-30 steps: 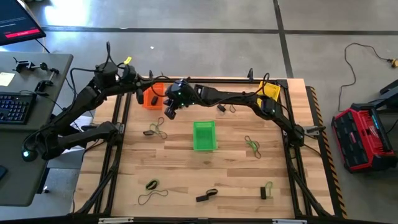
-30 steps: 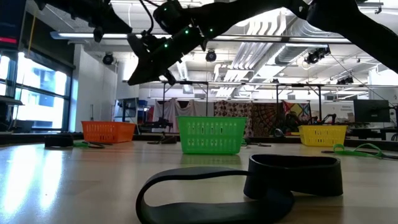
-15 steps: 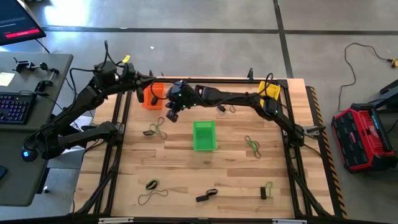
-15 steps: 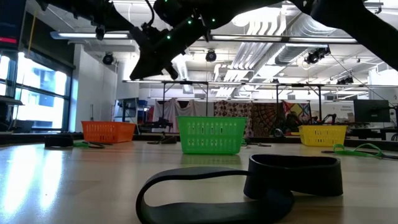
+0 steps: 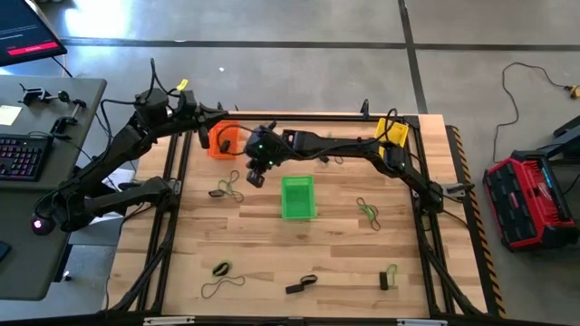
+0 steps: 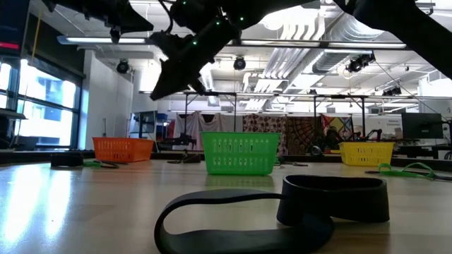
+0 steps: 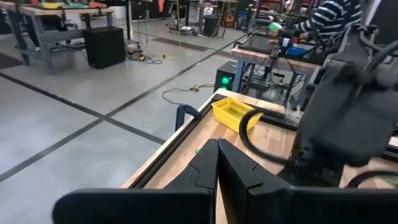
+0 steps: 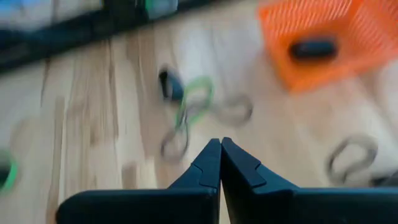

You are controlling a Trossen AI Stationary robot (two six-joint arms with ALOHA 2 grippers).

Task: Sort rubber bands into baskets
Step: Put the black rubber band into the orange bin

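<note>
Right tool point(image 5: 256, 176), fingers pressed together and empty, hangs above the counter point(image 5: 335, 263) between the orange basket point(image 5: 223, 142) at 11 o'clock and the green basket point(image 5: 297, 197) at centre. A tangle of rubber bands point(image 5: 225, 188) lies just to its 8 o'clock on the wood. Left tool point(image 7: 217, 163), also pressed together and holding nothing, waits up near the orange basket. The yellow basket point(image 5: 393, 133) sits at 1 o'clock. More rubber bands point(image 5: 368, 211) lie scattered toward 3 and 6 o'clock.

The left gripper point(image 7: 217, 163) is pinched shut above the table edge point(image 7: 163, 155), the yellow basket point(image 7: 235, 113) lying beyond.
</note>
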